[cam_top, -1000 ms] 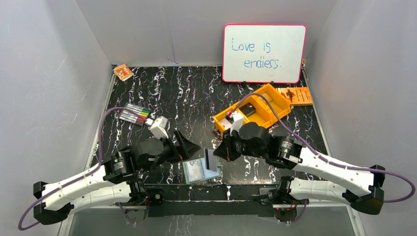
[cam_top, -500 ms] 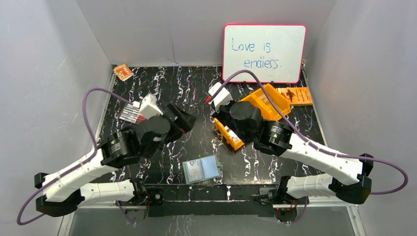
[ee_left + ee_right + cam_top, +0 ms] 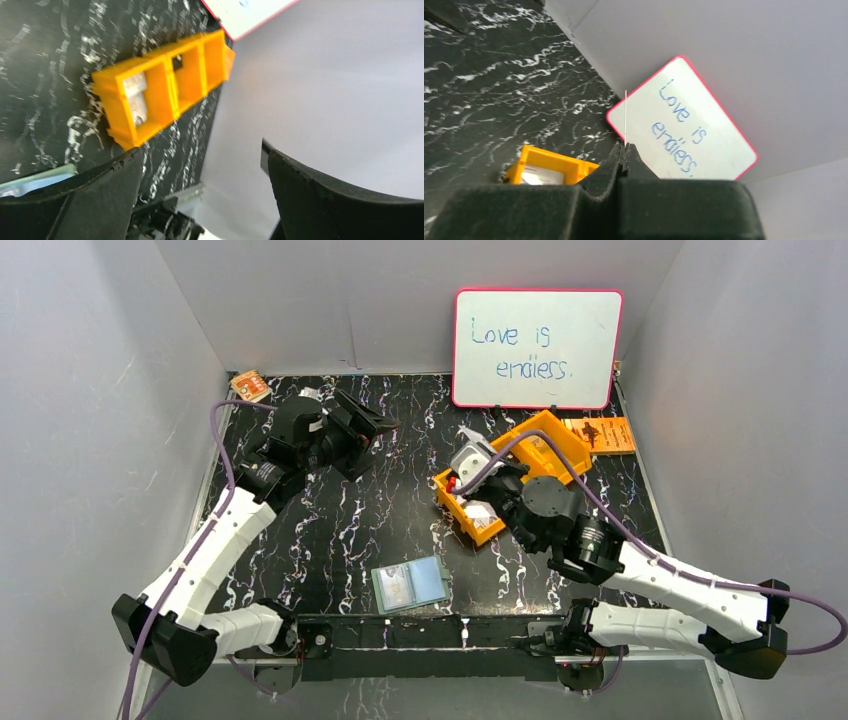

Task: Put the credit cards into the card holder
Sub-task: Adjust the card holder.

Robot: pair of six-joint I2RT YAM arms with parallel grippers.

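Now | left claw [image 3: 358, 428] open, empty, far left | right claw [image 3: 625, 150] pinched on a card [image 3: 625, 117], edge-on, by the tray [image 3: 570, 452] | holder [image 3: 408, 585] lies open, near centre | cards [image 3: 134, 84] in tray's near compartment

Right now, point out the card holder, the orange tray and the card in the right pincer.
card holder [image 3: 408, 586]: top view, its open grey-blue inside.
orange tray [image 3: 150, 127]: left wrist view, its outer side wall.
credit card [image 3: 625, 117]: right wrist view, its thin upright edge.
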